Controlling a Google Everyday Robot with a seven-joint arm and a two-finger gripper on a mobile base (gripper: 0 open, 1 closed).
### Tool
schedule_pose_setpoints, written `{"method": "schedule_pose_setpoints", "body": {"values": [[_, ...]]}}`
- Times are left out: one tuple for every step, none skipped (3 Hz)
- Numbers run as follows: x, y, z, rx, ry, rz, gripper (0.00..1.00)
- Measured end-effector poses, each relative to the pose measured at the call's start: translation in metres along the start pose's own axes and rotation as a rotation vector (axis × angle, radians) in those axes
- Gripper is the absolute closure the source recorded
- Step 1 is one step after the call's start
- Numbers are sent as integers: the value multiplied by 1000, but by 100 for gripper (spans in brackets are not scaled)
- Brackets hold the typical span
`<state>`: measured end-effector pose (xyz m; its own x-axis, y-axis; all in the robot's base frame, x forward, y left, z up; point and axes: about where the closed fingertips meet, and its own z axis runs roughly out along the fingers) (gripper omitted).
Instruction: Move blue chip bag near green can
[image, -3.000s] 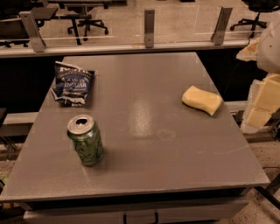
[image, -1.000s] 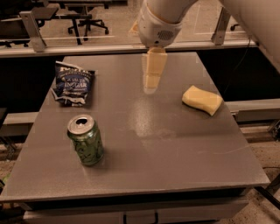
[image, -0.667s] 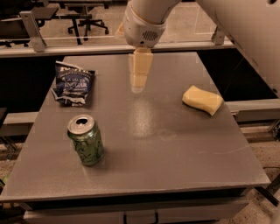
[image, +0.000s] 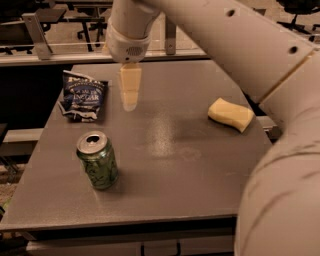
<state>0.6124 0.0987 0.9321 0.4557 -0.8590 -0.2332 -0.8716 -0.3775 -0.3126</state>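
Still, the blue chip bag (image: 84, 96) is found lying flat at the counter's (image: 170, 150) ten o'clock, untouched, with the green can (image: 98, 161) standing upright, apart from it, at the bag's six o'clock. Within the last second the gripper (image: 130, 90) has been swung leftward and is now hung above the surface near the bag's three o'clock. Whether it is spread or closed cannot be told. The approach is judged nearly complete, the grasp not yet begun. The yellow sponge (image: 231, 114) is left at three o'clock.

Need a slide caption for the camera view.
Gripper hovers beside the blue chip bag; green can stands upright nearer the camera.
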Motion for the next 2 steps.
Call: {"method": "schedule_pose_setpoints", "body": {"values": [[-8, -7, 25, -18, 8, -16, 0], [-19, -23, 59, -54, 32, -24, 0]]}}
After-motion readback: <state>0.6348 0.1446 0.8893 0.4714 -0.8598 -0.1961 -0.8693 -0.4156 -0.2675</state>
